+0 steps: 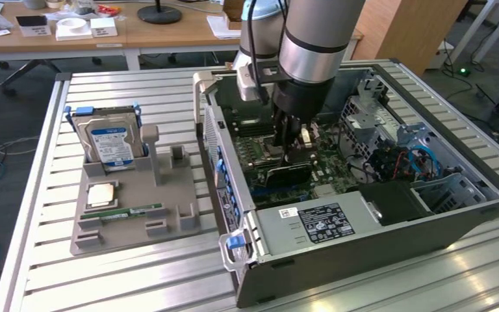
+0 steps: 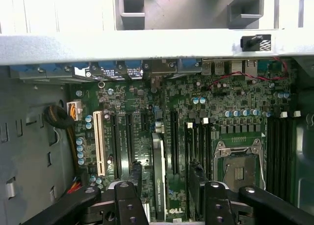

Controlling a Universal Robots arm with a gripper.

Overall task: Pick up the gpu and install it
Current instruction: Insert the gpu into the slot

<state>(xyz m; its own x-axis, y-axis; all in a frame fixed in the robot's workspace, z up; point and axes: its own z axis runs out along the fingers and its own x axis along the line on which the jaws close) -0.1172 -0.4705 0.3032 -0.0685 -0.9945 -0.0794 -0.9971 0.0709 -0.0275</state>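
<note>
The gpu [image 1: 286, 174] is a thin dark card standing on edge on the motherboard [image 1: 258, 146] inside the open computer case [image 1: 457, 224]. In the wrist view the gpu [image 2: 159, 178] appears edge-on, running along a slot between black expansion slots. My gripper [image 1: 290, 151] reaches down into the case right above the card. In the wrist view the gripper [image 2: 164, 188] is open, and its two black fingers [image 2: 131, 183] stand on either side of the card with a gap to each. Nothing is held.
A grey parts holder [image 1: 167, 188] sits on the slatted table at the exterior view's left, with a silver hard drive [image 1: 111, 140], a CPU [image 1: 102, 193] and a green RAM stick [image 1: 132, 211]. Inside the case are the power supply [image 1: 319, 221], drive cages [image 1: 379, 110] and an empty CPU socket [image 2: 239, 171].
</note>
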